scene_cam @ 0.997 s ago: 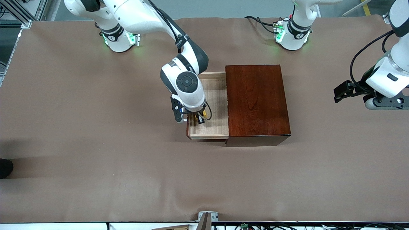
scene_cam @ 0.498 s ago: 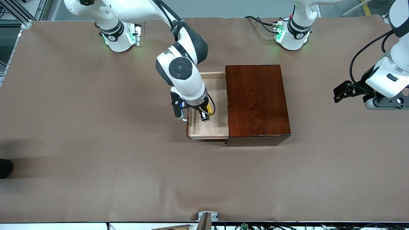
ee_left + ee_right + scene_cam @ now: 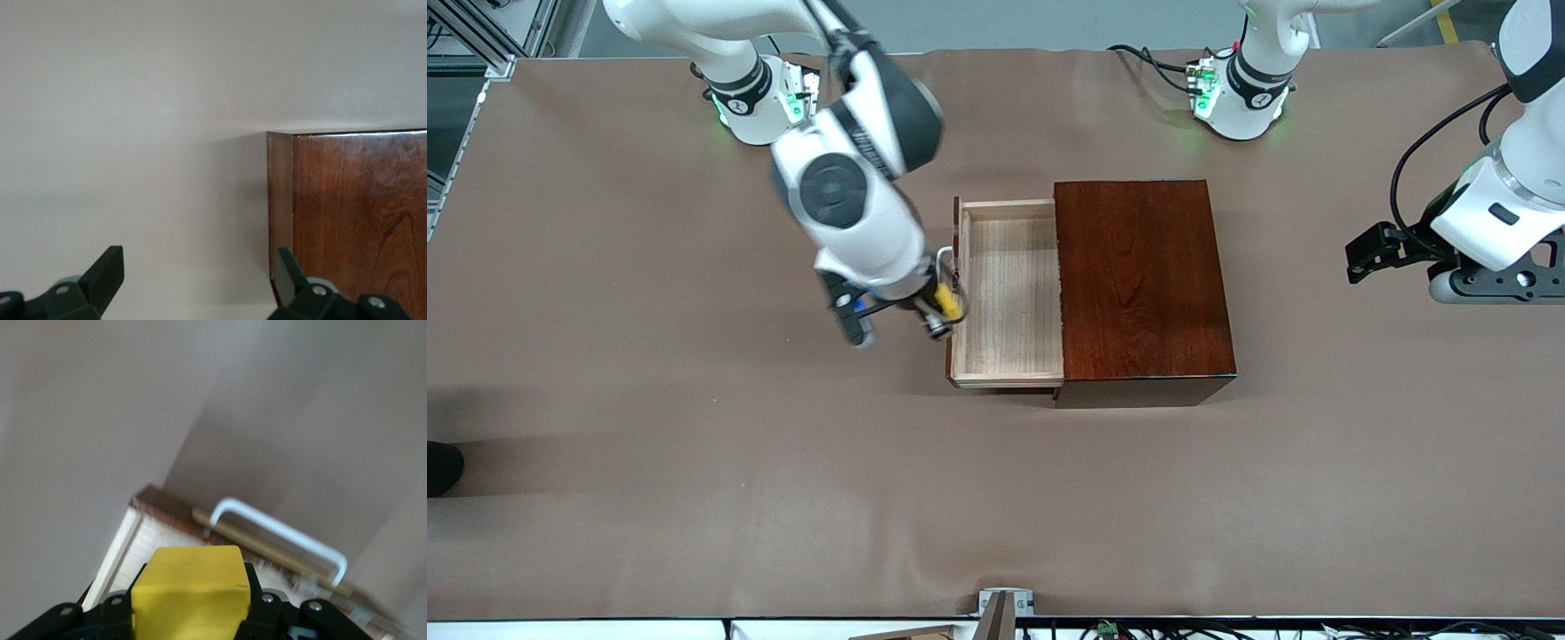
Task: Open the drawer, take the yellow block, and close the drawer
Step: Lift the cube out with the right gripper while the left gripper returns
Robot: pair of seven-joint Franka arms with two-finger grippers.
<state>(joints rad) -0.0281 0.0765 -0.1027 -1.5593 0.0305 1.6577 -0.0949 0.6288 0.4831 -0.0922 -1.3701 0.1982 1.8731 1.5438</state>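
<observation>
The drawer (image 3: 1009, 293) stands pulled out of the mahogany box (image 3: 1143, 280) toward the right arm's end of the table; its pale tray shows nothing inside. Its white handle (image 3: 280, 530) and dark front show in the right wrist view. My right gripper (image 3: 943, 316) is shut on the yellow block (image 3: 948, 305), held up in the air over the drawer's front and handle; the block fills the space between the jaws in the right wrist view (image 3: 190, 590). My left gripper (image 3: 1360, 258) is open and empty, waiting over the table at the left arm's end, with the box's corner (image 3: 347, 200) in its view.
The brown cloth-covered table (image 3: 694, 444) stretches around the box. The two arm bases (image 3: 760, 98) stand along the table's edge farthest from the front camera. A dark object (image 3: 443, 467) lies at the table's edge toward the right arm's end.
My right gripper has lifted the yellow block out of the drawer tray and carried it toward the right arm's end, over the drawer's front. The left arm has shifted only slightly.
</observation>
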